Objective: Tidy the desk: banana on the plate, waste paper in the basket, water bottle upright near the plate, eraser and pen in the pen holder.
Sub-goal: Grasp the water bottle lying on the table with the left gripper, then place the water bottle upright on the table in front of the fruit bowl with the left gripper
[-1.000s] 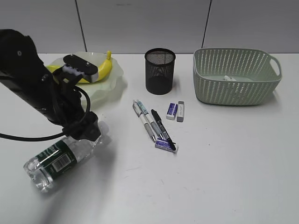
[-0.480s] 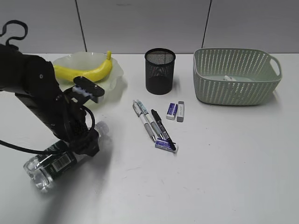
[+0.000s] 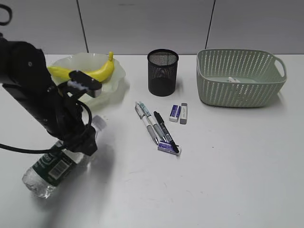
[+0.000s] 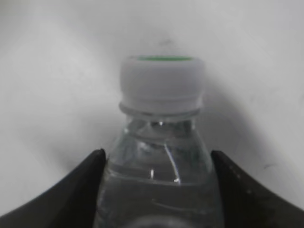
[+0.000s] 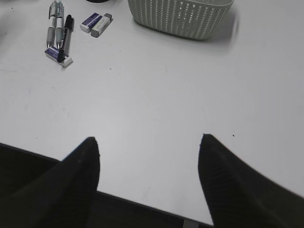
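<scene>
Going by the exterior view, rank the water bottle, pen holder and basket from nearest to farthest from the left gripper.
1. water bottle, between the left gripper's fingers, front left.
2. pen holder, middle back of the desk.
3. basket, back right, farthest.

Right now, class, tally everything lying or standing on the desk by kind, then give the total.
Pens: 3
Erasers: 3
Bottle: 1
Banana: 1
Plate: 1
Pen holder: 1
Basket: 1
Paper scrap in the basket: 1
Total: 12
</scene>
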`<state>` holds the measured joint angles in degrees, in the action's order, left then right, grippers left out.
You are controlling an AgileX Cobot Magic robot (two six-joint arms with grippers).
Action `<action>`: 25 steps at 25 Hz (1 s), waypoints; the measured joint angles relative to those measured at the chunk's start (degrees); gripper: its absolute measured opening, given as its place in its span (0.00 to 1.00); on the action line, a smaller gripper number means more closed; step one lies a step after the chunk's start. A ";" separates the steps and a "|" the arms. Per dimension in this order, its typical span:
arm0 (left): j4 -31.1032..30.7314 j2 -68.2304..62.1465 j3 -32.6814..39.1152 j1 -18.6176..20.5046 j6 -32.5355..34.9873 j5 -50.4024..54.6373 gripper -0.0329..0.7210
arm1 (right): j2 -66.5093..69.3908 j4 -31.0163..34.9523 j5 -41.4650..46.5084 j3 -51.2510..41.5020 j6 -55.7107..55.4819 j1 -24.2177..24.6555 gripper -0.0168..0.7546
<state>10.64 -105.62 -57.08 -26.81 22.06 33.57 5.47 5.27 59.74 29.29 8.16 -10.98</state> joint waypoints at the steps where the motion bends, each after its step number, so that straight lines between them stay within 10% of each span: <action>1: 0.07 1.27 0.00 0.00 0.00 0.73 0.68 | 0.00 0.00 0.00 0.00 0.00 0.00 0.69; 13: 3.41 18.49 4.32 0.00 0.00 -0.80 0.66 | 0.00 0.00 0.00 0.00 -0.07 0.00 0.69; 25: 13.93 25.50 23.60 0.12 -0.02 -33.20 0.66 | 0.00 -0.02 0.00 0.00 -0.07 0.00 0.69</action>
<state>24.58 -80.12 -33.48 -26.69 22.04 0.36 5.47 5.25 59.74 29.29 8.08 -10.98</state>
